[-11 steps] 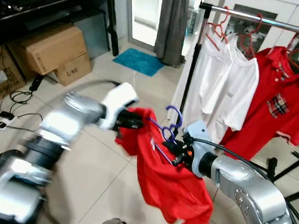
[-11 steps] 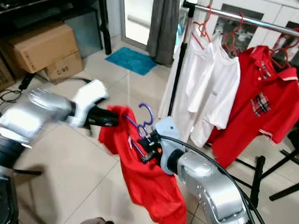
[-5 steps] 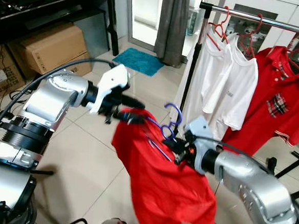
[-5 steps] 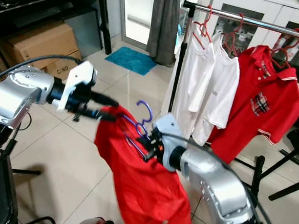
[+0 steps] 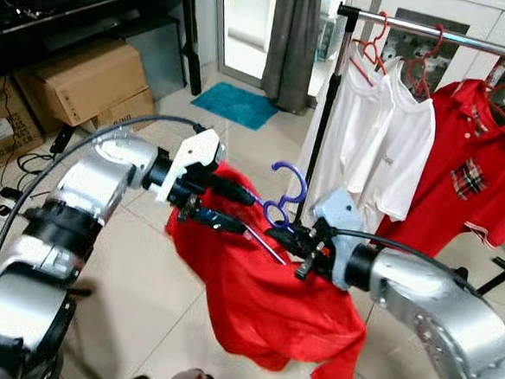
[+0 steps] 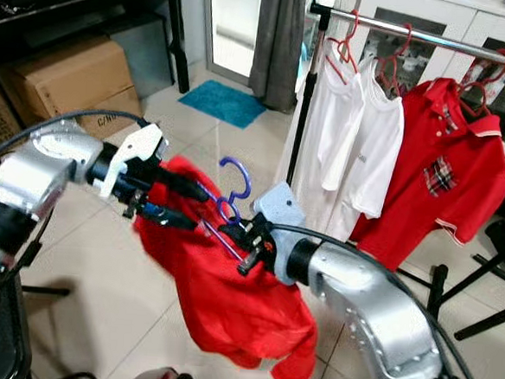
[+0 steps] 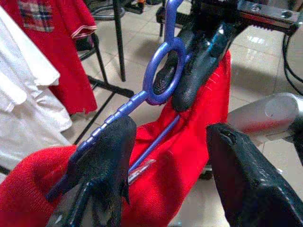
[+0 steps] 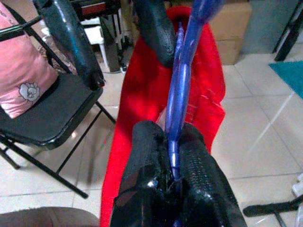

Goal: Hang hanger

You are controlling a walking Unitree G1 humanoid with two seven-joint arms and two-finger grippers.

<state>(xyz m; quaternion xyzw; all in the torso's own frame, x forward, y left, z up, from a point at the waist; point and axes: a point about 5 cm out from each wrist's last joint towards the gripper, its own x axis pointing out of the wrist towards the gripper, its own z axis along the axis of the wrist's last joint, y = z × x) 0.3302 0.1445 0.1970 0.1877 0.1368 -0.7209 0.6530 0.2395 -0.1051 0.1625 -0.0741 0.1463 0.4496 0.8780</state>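
A blue plastic hanger (image 5: 290,170) carries a red shirt (image 5: 270,303) in mid-air in front of me. My right gripper (image 5: 294,246) is shut on the hanger's neck just below the hook; the right wrist view shows the blue stem (image 8: 179,109) pinched between its fingers (image 8: 147,161). My left gripper (image 5: 236,209) is open at the shirt's left shoulder. Its fingers (image 7: 102,161) stand wide apart beside the hanger's ridged arm (image 7: 118,111). The clothes rack's rail (image 5: 437,29) runs across the upper right, above and beyond the hook.
Two white shirts (image 5: 370,120) and a red polo (image 5: 470,170) hang on red hangers on the rail. Cardboard boxes (image 5: 87,78) sit at left under a black shelf. A teal mat (image 5: 235,104) and grey curtain (image 5: 289,36) lie behind. A black folding chair (image 8: 47,113) holds a pink cushion.
My left gripper has swung in closer to the hanger, fingers now spread at the shirt's shoulder. The shirt has swung and bunched slightly higher. The right gripper keeps its hold.
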